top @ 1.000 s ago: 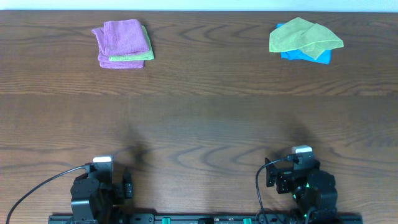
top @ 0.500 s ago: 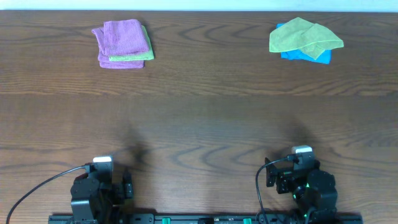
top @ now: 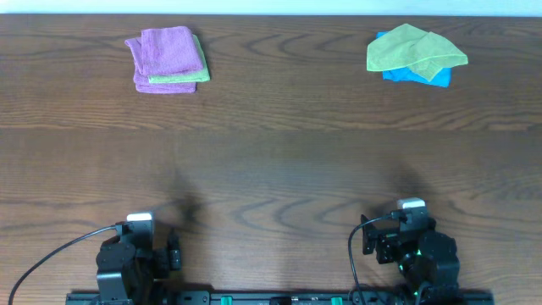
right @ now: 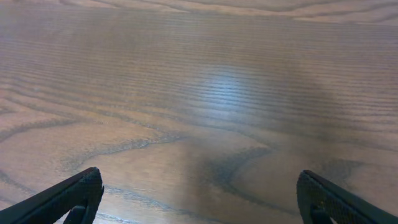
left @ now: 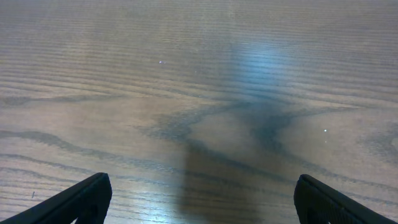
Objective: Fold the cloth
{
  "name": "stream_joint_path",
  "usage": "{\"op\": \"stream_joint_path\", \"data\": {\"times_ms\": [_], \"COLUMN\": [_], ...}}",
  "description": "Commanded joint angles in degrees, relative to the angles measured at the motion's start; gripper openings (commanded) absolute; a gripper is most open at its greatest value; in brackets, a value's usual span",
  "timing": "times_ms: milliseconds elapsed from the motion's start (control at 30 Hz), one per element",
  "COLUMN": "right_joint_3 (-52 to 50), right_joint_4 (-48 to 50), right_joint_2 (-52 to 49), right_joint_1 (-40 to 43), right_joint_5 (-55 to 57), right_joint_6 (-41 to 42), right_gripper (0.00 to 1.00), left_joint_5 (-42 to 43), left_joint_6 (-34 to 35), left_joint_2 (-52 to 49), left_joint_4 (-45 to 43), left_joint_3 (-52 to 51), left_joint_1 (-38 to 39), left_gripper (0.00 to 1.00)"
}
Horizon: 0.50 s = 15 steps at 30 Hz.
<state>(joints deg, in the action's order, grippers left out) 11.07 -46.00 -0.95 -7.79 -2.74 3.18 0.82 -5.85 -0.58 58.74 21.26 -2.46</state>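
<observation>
A loose green cloth (top: pixel 415 49) lies crumpled over a blue cloth (top: pixel 406 74) at the far right of the table. A folded stack with a purple cloth (top: pixel 166 52) over a green one (top: pixel 188 79) sits at the far left. My left gripper (left: pixel 199 199) is open and empty over bare wood at the table's near edge. My right gripper (right: pixel 199 196) is open and empty too, also near the front edge. Both arms, the left (top: pixel 131 258) and the right (top: pixel 415 250), are far from every cloth. No cloth shows in either wrist view.
The wooden table (top: pixel 271 169) spans the whole overhead view. A black rail (top: pixel 279 298) runs along the front edge between the two arm bases.
</observation>
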Motion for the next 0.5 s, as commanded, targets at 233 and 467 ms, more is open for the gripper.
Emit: {"op": "stream_joint_path", "data": {"times_ms": [233,467], "right_joint_3": [1.3,25.1], "right_joint_4": [0.0,-3.9], "right_joint_2": [-1.5,-23.1], "right_joint_1": [-0.4,2.6], "right_joint_5": [0.4,5.6], "right_joint_6": [2.3,4.9], "right_gripper": [0.99,0.99], "left_joint_5": [-1.7,-1.7], "left_joint_6": [-1.0,-1.0], "left_joint_2": [0.4,0.4], "left_joint_4": [1.6,1.6], "left_joint_3": [-1.6,-1.6], "left_joint_1": [0.3,0.3], "left_gripper": [0.95,0.95]}}
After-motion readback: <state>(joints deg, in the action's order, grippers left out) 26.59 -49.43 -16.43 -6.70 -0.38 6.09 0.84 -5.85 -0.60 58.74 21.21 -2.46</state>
